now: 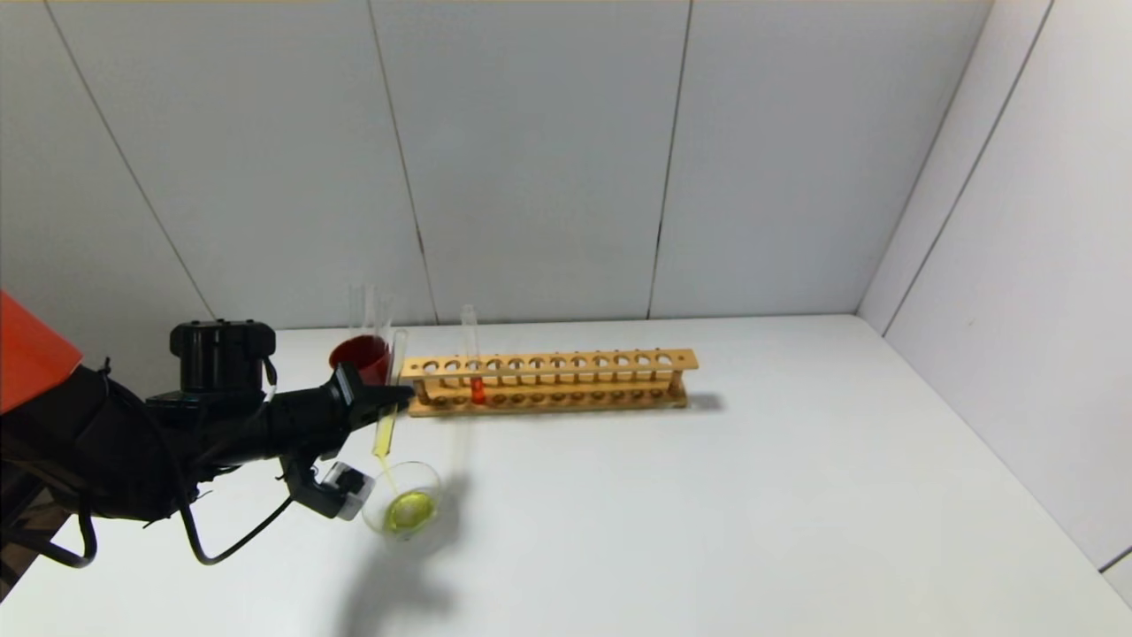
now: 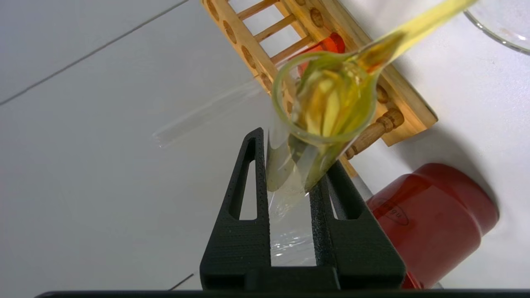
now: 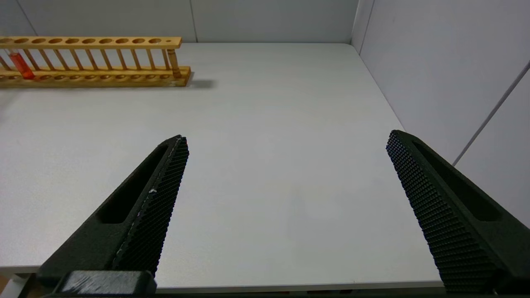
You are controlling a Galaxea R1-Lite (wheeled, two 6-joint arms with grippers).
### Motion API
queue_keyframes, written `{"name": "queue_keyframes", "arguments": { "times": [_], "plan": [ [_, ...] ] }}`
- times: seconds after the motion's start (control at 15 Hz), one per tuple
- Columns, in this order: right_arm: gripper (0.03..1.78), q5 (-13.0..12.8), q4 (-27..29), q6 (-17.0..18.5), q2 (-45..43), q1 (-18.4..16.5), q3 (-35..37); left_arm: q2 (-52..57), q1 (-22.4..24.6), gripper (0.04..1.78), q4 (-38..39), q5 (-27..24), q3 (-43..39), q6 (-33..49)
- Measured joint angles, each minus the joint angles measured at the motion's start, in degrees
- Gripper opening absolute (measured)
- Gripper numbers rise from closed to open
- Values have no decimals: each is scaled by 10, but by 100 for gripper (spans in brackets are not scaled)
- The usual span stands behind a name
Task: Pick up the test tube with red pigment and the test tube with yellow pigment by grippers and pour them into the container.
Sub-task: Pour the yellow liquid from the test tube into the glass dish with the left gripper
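Head view: the left gripper [image 1: 389, 409], at lower left of the frame, pinches the test tube with yellow pigment [image 1: 386, 425], tipped mouth-down over the container [image 1: 407, 506].
Step in hand: pouring yellow; a thin stream falls into the container, where a yellow pool lies.
Red tube: the test tube with red pigment [image 1: 476, 376] stands upright in the wooden rack [image 1: 548, 382], centre of frame.
Right gripper [image 3: 285, 207]: fingers spread wide over bare table [image 3: 269, 136], holding nothing.
Next move: likely draining the yellow tube, then fetching the red one.
Count: two coloured tubes, one container, one rack, one red cup [image 1: 361, 357] holding clear tubes, number unclear.
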State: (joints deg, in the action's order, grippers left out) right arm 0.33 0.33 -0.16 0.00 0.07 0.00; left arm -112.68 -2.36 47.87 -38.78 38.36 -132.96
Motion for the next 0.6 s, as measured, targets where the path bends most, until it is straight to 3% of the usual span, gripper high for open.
{"name": "queue_keyframes", "arguments": {
  "times": [0.6],
  "plan": [
    [175,0,0,0,0,0,0,7,-3,32,2,4,-3,-6]
  ]
}}
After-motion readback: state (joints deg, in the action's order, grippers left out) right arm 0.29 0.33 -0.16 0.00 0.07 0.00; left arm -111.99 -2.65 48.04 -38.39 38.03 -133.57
